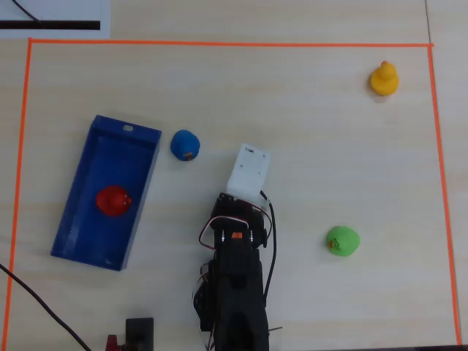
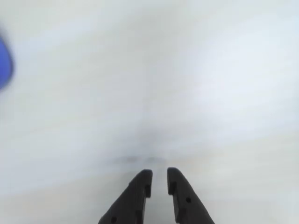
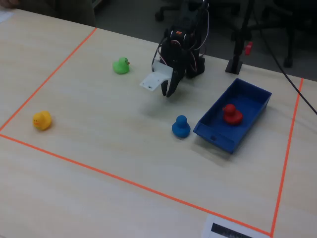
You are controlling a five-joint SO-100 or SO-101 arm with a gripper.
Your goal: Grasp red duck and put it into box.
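Item: small rounded bright-red rubber duck (image 1: pixel 114 200), sits inside long shallow dark-blue open tray box (image 1: pixel 73 234), likely light, squashy, slick, best pinched across body; black two-finger gripper (image 2: pixel 159 179) nearly closed w/ nothing held, well apart over bare table.

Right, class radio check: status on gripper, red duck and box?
Gripper empty, nearly shut, above bare table. Red duck sits inside box. Nothing in the way.
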